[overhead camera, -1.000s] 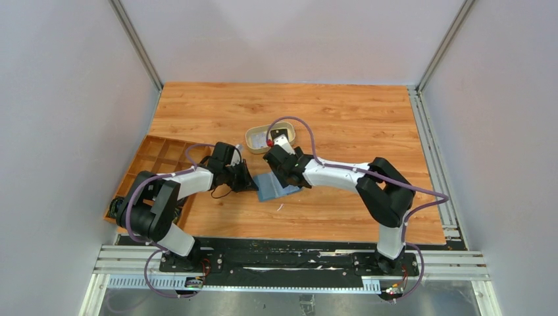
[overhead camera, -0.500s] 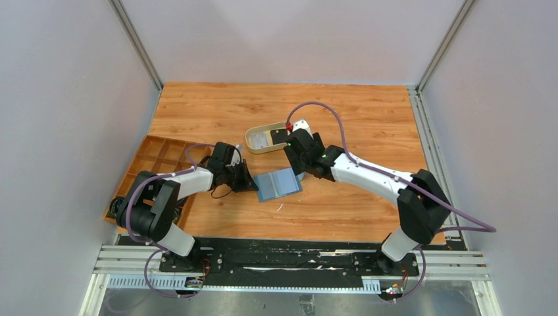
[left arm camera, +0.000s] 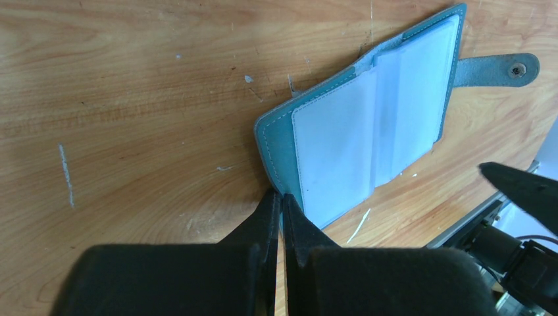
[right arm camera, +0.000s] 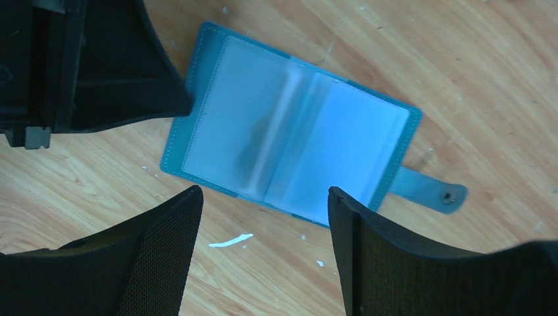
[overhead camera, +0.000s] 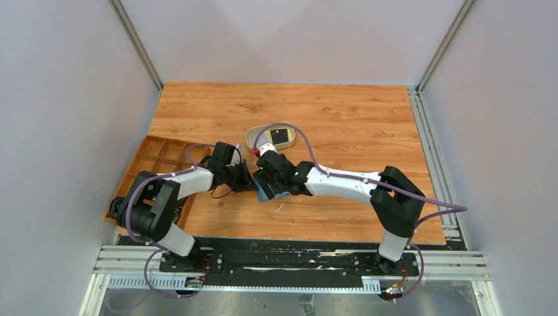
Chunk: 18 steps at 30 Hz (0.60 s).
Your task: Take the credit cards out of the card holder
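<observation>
The teal card holder (right arm camera: 289, 148) lies open on the table, pale clear pockets up, snap tab (right arm camera: 428, 189) to one side. I cannot tell whether the pockets hold credit cards. My left gripper (left arm camera: 279, 197) is shut on the holder's near edge (left arm camera: 273, 148). My right gripper (right arm camera: 263, 197) is open and empty, hovering just above the holder. In the top view the right gripper (overhead camera: 273, 179) covers most of the holder (overhead camera: 265, 193), with the left gripper (overhead camera: 252, 185) at its left edge.
A beige oval tray (overhead camera: 293, 138) stands just behind the grippers with a dark flat card-like thing (overhead camera: 281, 137) in it. An orange compartment tray (overhead camera: 154, 158) lies at the table's left edge. A white scrap (right arm camera: 230, 241) lies by the holder.
My right gripper was near the card holder's right end half a second ago and has swung back left over the card holder. The left gripper has not moved.
</observation>
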Motion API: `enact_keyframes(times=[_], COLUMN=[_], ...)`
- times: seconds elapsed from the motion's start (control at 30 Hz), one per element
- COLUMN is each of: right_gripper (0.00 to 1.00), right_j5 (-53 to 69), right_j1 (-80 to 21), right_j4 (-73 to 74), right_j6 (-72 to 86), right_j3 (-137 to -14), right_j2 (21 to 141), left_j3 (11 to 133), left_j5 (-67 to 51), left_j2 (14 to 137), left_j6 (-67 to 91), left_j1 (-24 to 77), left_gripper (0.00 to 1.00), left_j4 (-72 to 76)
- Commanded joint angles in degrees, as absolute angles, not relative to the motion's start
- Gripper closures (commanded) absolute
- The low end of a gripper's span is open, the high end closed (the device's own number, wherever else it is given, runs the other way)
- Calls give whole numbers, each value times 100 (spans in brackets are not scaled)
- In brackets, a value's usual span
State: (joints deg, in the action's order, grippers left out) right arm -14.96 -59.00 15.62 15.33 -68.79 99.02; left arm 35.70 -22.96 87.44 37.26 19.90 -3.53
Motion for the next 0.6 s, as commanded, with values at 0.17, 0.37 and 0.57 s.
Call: enact_keyframes(times=[0.17,0.37,0.57], right_gripper=[27,27,27], right_j5=[-1304,-1412,-1672], right_j1=[-6239,-6352,-6399], right_j4=[1378,1380,1495], right_j6=[1815,1852,1886], right_j3=[-7273,-7360,-7463], right_j2=[10440,10748,11054], left_j3=[3548,3541,3569], left_j5=[-2099,-2109,-2136], left_j2=[8929,8912,8913], left_j6=[3620,3639,3639], left_j1=[1978,1978,1978], left_gripper=[100,100,100], left_j4=[-780,-774,-801])
